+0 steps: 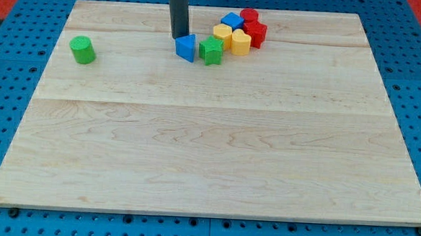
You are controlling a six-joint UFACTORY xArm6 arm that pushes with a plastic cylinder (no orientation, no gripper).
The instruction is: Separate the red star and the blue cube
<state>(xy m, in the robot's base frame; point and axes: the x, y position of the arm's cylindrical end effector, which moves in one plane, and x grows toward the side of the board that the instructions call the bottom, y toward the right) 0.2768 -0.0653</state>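
The red star [256,33] sits near the view's top, right of centre, on the wooden board [209,147]. The blue cube [232,21] lies just to its upper left, touching or nearly touching it. My tip [178,37] is at the view's top centre, left of this cluster, just behind the upper left of a blue triangular block [186,47]. The tip is well apart from the red star and the blue cube.
A green star [211,51] sits right of the blue triangular block. A yellow block [223,34] and a yellow heart [240,41] lie between it and the red star. A red cylinder [249,17] is behind the star. A green cylinder [83,50] stands alone at the left.
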